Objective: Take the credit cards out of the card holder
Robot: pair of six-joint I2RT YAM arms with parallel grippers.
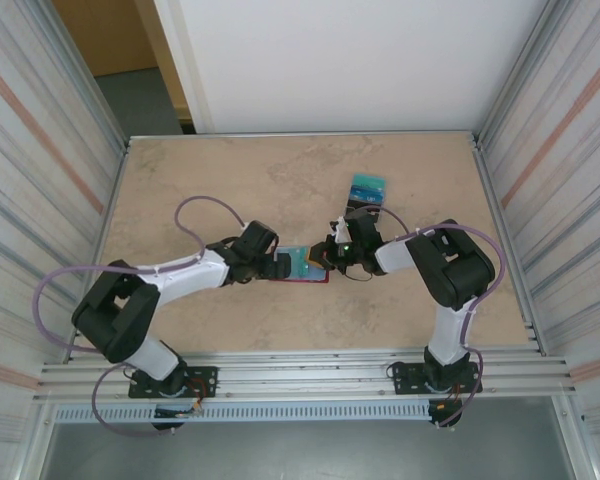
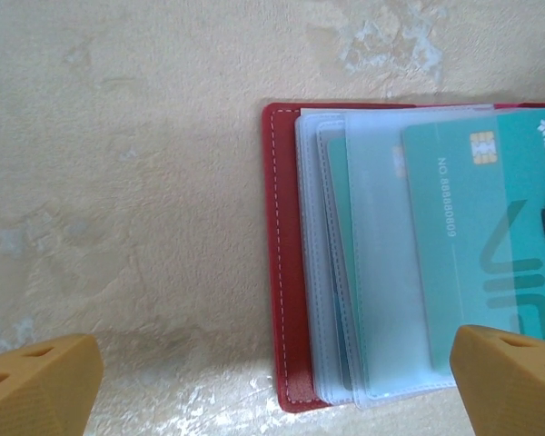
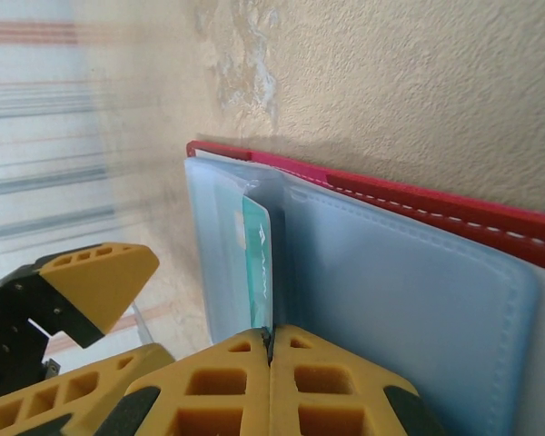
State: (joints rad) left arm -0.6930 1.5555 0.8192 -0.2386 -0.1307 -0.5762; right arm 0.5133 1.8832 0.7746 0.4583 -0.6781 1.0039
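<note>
One glossy teal card point(image 2: 490, 236) — stitched red holder point(image 2: 286, 272).

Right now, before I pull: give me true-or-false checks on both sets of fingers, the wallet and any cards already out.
1. The right fingers are shut on a teal card. True.
2. The left fingers are clamped on the wallet. False: they stand open.
3. The wallet lies folded shut. False: it lies open, clear pockets showing.
4. A loose card lies on the table past the wallet. True.
</note>
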